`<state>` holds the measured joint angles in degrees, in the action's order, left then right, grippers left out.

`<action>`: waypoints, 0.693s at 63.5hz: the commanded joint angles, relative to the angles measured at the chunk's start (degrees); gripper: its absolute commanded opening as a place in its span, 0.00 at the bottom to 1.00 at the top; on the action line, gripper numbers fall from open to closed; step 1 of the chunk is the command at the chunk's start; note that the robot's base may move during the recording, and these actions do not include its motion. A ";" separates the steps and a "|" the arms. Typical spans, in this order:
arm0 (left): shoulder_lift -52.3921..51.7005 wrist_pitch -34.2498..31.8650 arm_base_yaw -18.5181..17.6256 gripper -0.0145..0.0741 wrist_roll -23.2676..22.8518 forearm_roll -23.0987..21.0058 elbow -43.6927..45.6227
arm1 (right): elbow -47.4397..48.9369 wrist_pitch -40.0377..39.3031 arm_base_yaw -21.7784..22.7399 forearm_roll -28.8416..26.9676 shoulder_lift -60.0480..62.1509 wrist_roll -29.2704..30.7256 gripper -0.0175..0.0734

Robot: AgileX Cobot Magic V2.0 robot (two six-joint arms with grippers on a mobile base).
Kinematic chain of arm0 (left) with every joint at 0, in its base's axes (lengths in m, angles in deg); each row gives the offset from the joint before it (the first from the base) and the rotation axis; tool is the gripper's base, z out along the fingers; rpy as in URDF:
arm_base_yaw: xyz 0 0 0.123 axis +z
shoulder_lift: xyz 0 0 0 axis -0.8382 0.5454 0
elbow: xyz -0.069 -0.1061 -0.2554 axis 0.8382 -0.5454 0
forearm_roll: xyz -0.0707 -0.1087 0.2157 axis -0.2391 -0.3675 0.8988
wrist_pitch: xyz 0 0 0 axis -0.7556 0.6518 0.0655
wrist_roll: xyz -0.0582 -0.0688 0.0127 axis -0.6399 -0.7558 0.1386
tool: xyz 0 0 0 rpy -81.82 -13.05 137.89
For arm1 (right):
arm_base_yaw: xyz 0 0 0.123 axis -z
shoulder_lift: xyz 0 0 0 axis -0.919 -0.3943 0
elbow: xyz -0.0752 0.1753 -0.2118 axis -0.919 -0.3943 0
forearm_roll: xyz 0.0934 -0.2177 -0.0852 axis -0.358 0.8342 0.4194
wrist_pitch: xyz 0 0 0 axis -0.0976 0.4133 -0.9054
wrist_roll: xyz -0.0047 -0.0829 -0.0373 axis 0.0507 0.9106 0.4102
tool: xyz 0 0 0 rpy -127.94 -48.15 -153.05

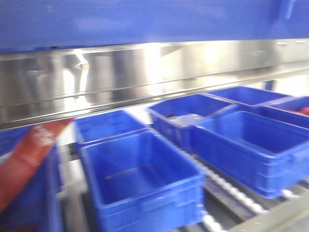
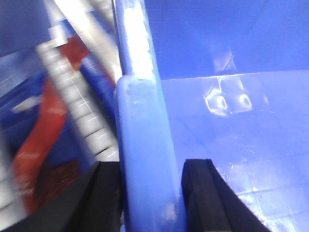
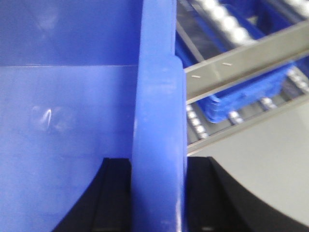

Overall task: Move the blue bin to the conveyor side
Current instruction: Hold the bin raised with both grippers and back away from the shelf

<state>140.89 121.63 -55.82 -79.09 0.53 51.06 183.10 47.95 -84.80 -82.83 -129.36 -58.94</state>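
With our left fingers (image 2: 104, 198) and right fingers (image 3: 116, 193) each closed tight on a wall of the blue bin (image 2: 231, 145), we should carry it level, arms moving in step.

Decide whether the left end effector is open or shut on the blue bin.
Shut: left end effector fingers touch both faces of the blue bin wall.

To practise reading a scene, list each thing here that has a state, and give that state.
blue bin, held by both hands, nothing seen inside
left hand, shut on a bin wall
right hand, shut on a bin wall
near crate, empty, on the roller rack
centre crate, holds something pale, too blurred to name
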 commanded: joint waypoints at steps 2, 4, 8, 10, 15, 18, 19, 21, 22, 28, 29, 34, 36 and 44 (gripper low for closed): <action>-1.45 -4.93 -0.25 0.14 0.93 -1.27 0.63 | 0.67 -5.14 0.05 1.42 1.21 0.57 0.12; -1.45 -4.93 -0.25 0.14 0.93 -1.27 0.63 | 0.67 -5.14 0.05 1.42 1.21 0.57 0.12; -1.45 -4.93 -0.25 0.14 0.93 -1.27 0.63 | 0.67 -5.14 0.05 1.42 1.21 0.57 0.12; -1.45 -4.93 -0.25 0.14 0.93 -1.27 0.63 | 0.67 -5.14 0.05 1.42 1.21 0.57 0.12; -1.45 -4.93 -0.25 0.14 0.93 -1.27 0.63 | 0.67 -5.14 0.05 1.42 1.21 0.57 0.12; -1.45 -4.93 -0.25 0.14 0.93 -1.27 0.63 | 0.67 -5.14 0.05 1.42 1.21 0.57 0.12; -1.45 -4.93 -0.25 0.14 0.93 -1.27 0.63 | 0.67 -5.14 0.05 1.42 1.21 0.57 0.12; -1.45 -4.93 -0.25 0.14 0.93 -1.27 0.63 | 0.67 -5.14 0.05 1.42 1.21 0.57 0.12; -1.45 -4.93 -0.25 0.14 0.93 -1.27 0.63 | 0.67 -5.14 0.05 1.42 1.21 0.57 0.12; -1.45 -4.93 -0.25 0.14 0.93 -1.27 0.63 | 0.67 -5.14 0.05 1.42 1.21 0.57 0.12; -1.45 -4.93 -0.25 0.14 0.93 -1.27 0.63 | 0.67 -5.14 0.05 1.42 1.21 0.57 0.12; -1.45 -4.93 -0.25 0.14 0.93 -1.27 0.63 | 0.67 -5.14 0.05 1.42 1.21 0.57 0.12; -1.45 -4.93 -0.25 0.14 0.93 -1.27 0.63 | 0.67 -5.14 0.05 1.42 1.21 0.57 0.12; -1.45 -4.93 -0.25 0.14 0.93 -1.27 0.63 | 0.67 -5.14 0.05 1.42 1.21 0.57 0.12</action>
<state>140.89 121.49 -55.82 -79.09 0.53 51.06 183.10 47.95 -84.80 -82.83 -129.36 -58.94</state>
